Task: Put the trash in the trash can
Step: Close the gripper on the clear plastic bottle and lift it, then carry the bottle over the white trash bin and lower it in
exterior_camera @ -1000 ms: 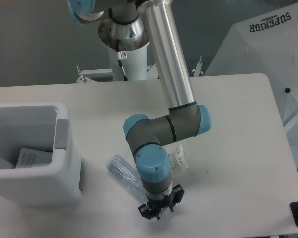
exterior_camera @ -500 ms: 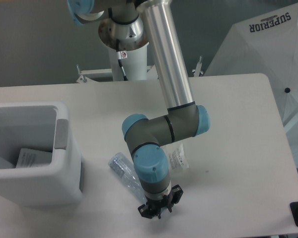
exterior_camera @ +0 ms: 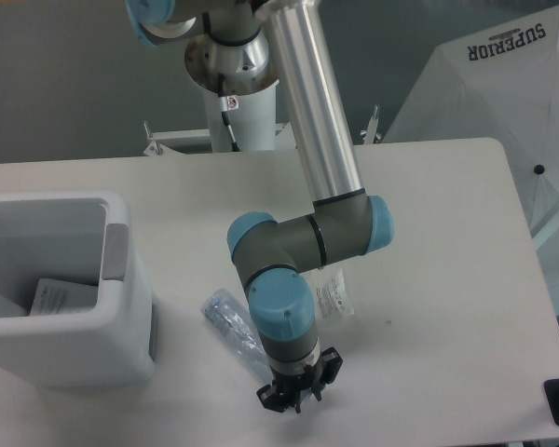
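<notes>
While the gripper (exterior_camera: 296, 396) hangs low over the near edge of the table (exterior_camera: 447, 242), pointing straight down, we read this as a pickup: the wrist is upright so that the fingers can close on something lying flat. Its black fingers look slightly spread with the bottle's near end between them, though they are small and dark in this view, so we say so with some caution.

We find the bottle (exterior_camera: 231, 323) lying on its side on the table just left of the wrist, running diagonally from far left to near right; its near end is hidden behind the arm's blue-capped joint. Its cap we cannot make out. The bag (exterior_camera: 334, 296), clear with white printed labels, lies flat just right of the arm, partly hidden by the elbow. Both are still outside the can (exterior_camera: 121, 279), which stands at the left of the table, well apart from the gripper. It is open at the top, with a white labelled piece already lying at its bottom.

Against the view a second ago, we see the wrist and gripper still in the same place, the fingers closing on the bottle's near end. Bottle, bag and can have not moved. We judge the bottle to be the target, since the fingers sit around its hidden end.
</notes>
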`<state>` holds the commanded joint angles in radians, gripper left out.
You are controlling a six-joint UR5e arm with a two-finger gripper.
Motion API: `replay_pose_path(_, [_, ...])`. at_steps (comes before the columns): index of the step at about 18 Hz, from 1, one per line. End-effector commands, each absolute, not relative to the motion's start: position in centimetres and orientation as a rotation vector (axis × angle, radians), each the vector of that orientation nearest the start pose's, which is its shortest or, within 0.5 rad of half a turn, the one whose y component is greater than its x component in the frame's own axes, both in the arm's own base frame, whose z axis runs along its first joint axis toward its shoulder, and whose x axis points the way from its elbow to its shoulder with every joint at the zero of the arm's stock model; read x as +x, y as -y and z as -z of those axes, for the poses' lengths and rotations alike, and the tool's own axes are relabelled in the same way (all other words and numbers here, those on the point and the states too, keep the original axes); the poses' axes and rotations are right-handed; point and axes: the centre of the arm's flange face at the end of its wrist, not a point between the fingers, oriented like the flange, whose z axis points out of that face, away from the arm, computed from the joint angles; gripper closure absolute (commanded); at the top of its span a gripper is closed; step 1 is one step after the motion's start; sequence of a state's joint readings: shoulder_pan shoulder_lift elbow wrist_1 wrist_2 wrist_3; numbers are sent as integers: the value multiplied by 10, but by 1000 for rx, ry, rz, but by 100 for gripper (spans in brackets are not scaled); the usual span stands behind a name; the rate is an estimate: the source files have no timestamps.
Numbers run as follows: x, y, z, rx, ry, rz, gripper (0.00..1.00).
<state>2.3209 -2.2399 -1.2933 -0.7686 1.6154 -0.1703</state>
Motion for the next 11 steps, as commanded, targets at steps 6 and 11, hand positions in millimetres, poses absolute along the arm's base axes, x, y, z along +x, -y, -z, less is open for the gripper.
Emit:
replay_pose_path(6, [-426, -615, -459, -2212, 1146, -268, 70])
replay_pose_path(11, [-383, -594, -562, -2048, 1014, -243, 70])
